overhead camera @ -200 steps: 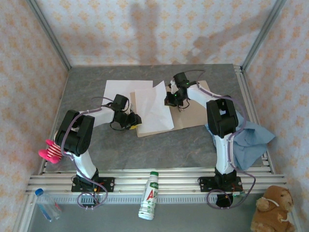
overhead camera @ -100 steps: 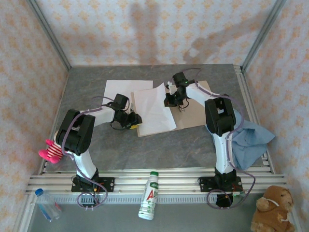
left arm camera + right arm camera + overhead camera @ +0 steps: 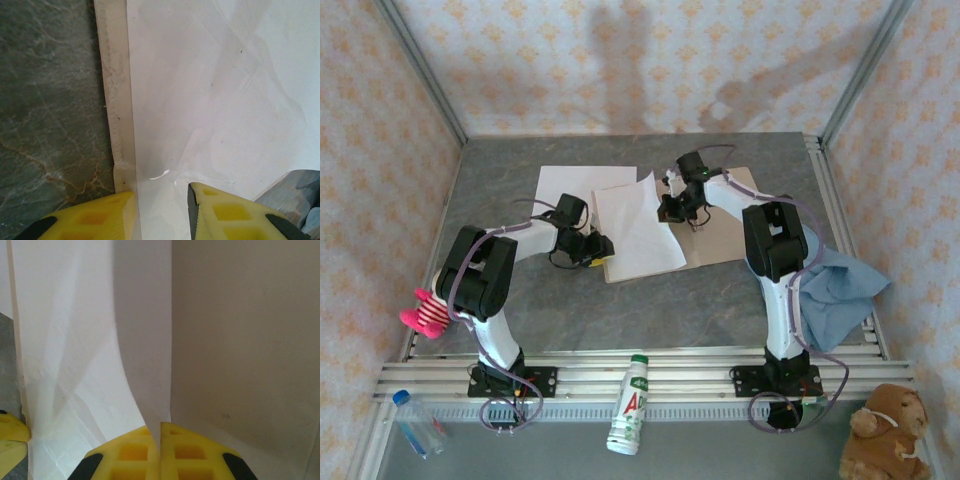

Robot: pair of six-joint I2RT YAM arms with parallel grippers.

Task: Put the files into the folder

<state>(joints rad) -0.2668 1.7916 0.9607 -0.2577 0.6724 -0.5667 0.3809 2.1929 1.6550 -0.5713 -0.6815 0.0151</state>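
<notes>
The folder lies open on the table, tan-brown inside. One of the files, a white sheet, rests over its left half. My right gripper is shut on that sheet's right edge, which rises curled between the yellow fingers. My left gripper sits at the folder's near-left corner. Its jaws stand apart on the flat sheet, beside the folder's pale edge, its fingertips holding nothing. A second white sheet lies flat behind, partly under the first.
A light blue cloth is bunched by the right arm's base. Near the front rail are a white and green bottle, a clear bottle, a pink toy and a teddy bear. Patterned walls enclose the table.
My right gripper has shifted slightly left with the sheet's edge, and the sheet has slid a little with it. The left arm has stayed where it was.
</notes>
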